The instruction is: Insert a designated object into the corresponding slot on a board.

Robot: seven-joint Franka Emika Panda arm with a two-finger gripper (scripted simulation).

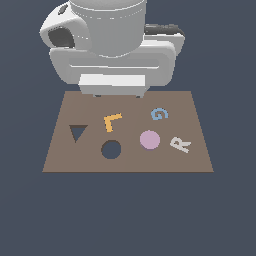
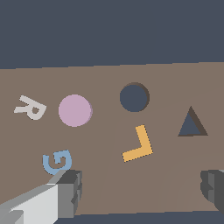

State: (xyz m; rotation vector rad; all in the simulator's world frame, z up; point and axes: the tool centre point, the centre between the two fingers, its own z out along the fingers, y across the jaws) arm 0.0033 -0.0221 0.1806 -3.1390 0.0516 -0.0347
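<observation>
Brown board (image 1: 128,165), navy surround, pink disc (image 1: 149,139)

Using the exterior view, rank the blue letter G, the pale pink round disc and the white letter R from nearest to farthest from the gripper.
1. Blue letter G, just ahead of the gripper.
2. Pale pink round disc, mid-board.
3. White letter R, toward the exterior view's right edge of the brown board.

In the exterior view the arm's bulk (image 1: 112,47) hides the middle of the board's (image 1: 65,160) far edge and most of the fingers. In the wrist view, one finger (image 2: 214,190) is cut off at lower right.
</observation>
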